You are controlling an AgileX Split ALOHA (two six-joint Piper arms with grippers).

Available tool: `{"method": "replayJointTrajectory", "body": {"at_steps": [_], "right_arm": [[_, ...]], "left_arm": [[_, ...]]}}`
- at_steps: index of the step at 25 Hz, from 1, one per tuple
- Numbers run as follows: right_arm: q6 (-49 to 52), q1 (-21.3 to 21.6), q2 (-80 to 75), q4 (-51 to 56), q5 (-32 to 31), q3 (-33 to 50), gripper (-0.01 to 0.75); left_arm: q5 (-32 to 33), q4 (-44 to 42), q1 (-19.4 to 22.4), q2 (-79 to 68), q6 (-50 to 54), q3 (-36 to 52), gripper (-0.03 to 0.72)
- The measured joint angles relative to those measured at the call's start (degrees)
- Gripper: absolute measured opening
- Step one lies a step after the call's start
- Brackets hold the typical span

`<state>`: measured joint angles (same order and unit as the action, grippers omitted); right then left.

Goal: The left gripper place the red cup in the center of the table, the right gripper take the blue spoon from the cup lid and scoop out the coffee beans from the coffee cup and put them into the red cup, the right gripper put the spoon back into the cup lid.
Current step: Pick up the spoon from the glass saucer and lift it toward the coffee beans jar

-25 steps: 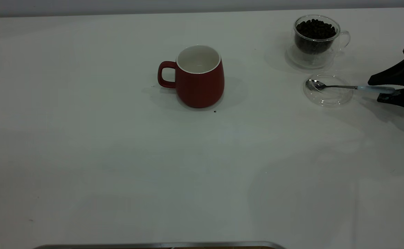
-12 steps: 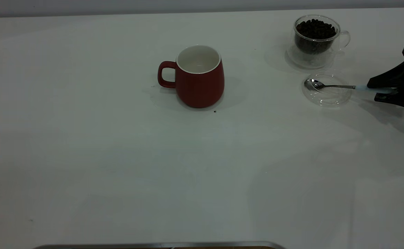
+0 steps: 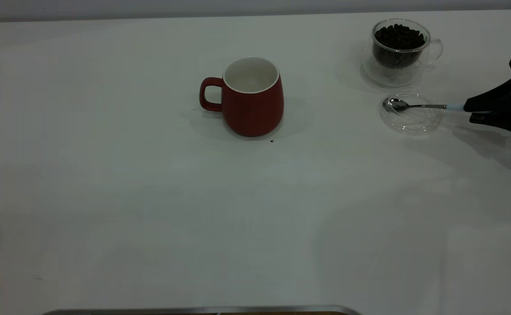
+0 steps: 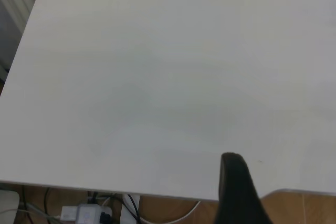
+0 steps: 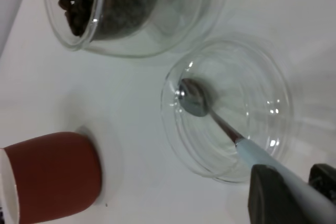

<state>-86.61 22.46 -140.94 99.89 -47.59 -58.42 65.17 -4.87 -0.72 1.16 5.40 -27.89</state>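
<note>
The red cup [image 3: 251, 100] stands upright and empty near the middle of the table [image 3: 106, 197], handle to the left; it also shows in the right wrist view [image 5: 52, 174]. The coffee cup [image 3: 399, 50] with coffee beans [image 3: 399, 37] stands at the back right. In front of it lies the cup lid [image 3: 410, 127], with the blue spoon [image 3: 417, 106] bowl over it. My right gripper [image 3: 467, 111] is closing on the spoon's pale blue handle [image 5: 262, 161] at the right edge. One finger [image 4: 236, 187] of my left gripper shows over a table edge, far from the cups.
A clear saucer [image 3: 371, 72] sits under the coffee cup. A single dark bean [image 3: 272, 141] lies just in front of the red cup. A metal rim [image 3: 202, 309] runs along the table's near edge. Cables and a power strip [image 4: 86, 213] lie below the table.
My right gripper's fingers have closed on the spoon's handle. The spoon has shifted slightly left and back over the lid. The cups have not moved.
</note>
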Motion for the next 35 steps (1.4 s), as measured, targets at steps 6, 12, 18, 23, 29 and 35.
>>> {"method": "replayJointTrajectory", "body": {"at_steps": [6,12,18,23,29,35], "right_arm": [[0.0,0.0,0.0,-0.8,-2.2,0.0,0.146],[0.4,0.2,0.0,-2.3,-3.4,-0.1,0.121],[0.8,0.8,0.0,-4.1,-4.0,-0.1,0.118],[0.9,0.8,0.0,-4.7,-4.4,-0.1,0.118],[1.0,1.1,2.7,-7.1,-4.0,-0.1,0.115],[3.6,1.1,6.7,-10.2,-3.6,-0.1,0.115]], "left_arm": [[0.0,0.0,0.0,0.0,0.0,0.0,0.516],[0.0,0.0,0.0,0.0,-0.1,0.0,0.516],[0.0,0.0,0.0,0.0,-0.1,0.0,0.516],[0.0,0.0,0.0,0.0,-0.1,0.0,0.516],[0.0,0.0,0.0,0.0,-0.1,0.0,0.516],[0.0,0.0,0.0,0.0,-0.1,0.0,0.516]]}}
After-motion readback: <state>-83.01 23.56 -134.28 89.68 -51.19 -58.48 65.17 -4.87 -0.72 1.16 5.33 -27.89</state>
